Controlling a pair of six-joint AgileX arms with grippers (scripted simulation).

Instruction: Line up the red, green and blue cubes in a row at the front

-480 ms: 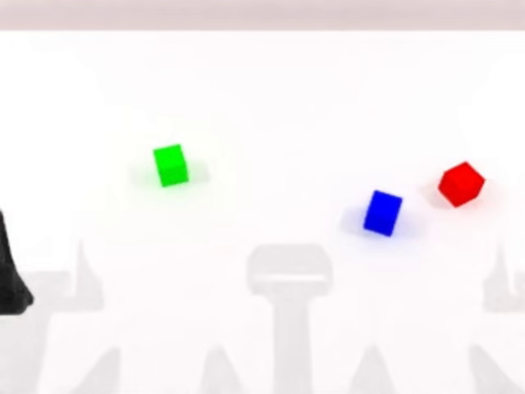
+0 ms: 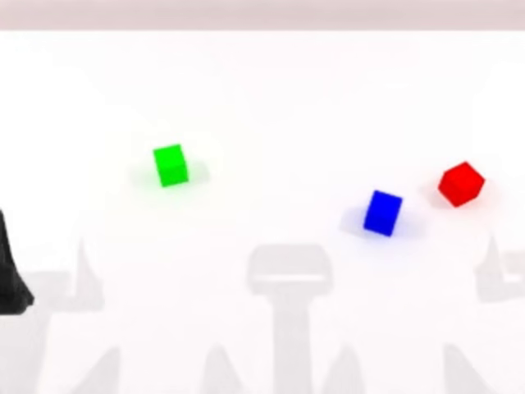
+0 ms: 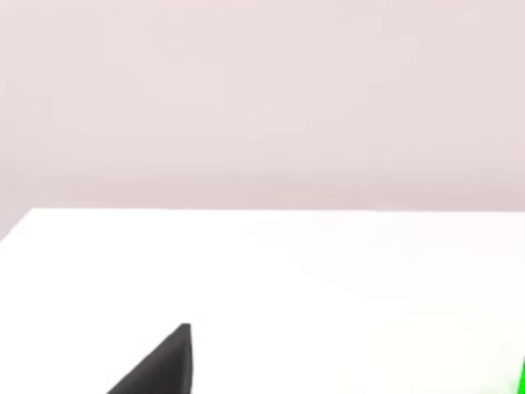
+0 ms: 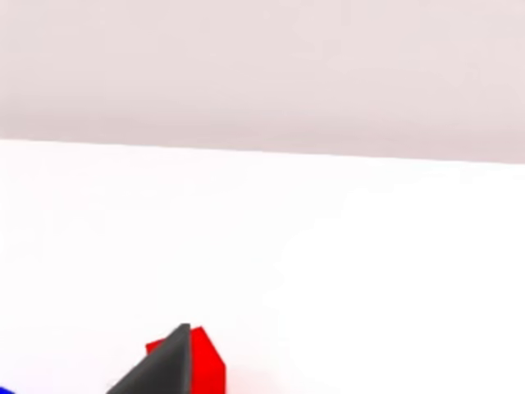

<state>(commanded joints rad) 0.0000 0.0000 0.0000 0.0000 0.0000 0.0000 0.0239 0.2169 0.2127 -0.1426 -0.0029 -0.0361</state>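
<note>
Blue cube (image 2: 383, 213) on white surface (image 2: 271, 98), used as landmark. Red cube (image 2: 461, 183) near it to the right, apart; green cube (image 2: 171, 165) well apart to its left. Left arm (image 2: 11, 275) at surface's left edge. Cannot tell either gripper's state: only 1 dark finger (image 4: 160, 365) before red cube

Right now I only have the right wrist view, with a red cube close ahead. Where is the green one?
Observer: The green cube sits alone on the left half of the table, far from the other two.
Operator: And the blue one relative to red?
Observer: The blue cube lies just left of the red cube, slightly nearer the top view's bottom edge, with a clear gap between them.
</note>
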